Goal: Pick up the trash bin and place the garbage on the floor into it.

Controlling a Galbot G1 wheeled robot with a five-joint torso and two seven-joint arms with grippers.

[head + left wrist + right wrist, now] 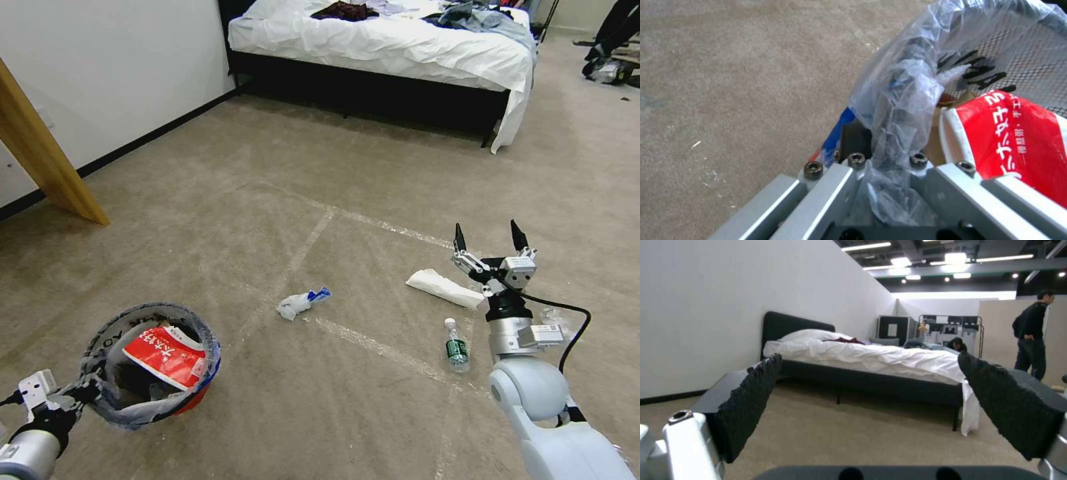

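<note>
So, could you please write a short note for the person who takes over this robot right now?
Left claw: shut on the trash bin's rim and bag liner, bin at the robot's left; a red wrapper is already inside.
Right claw: open, empty, raised above the floor, pointing toward the bed.
Left on the carpet: white-and-blue wad, white flat slipper, small plastic bottle, all beside the right arm.
</note>
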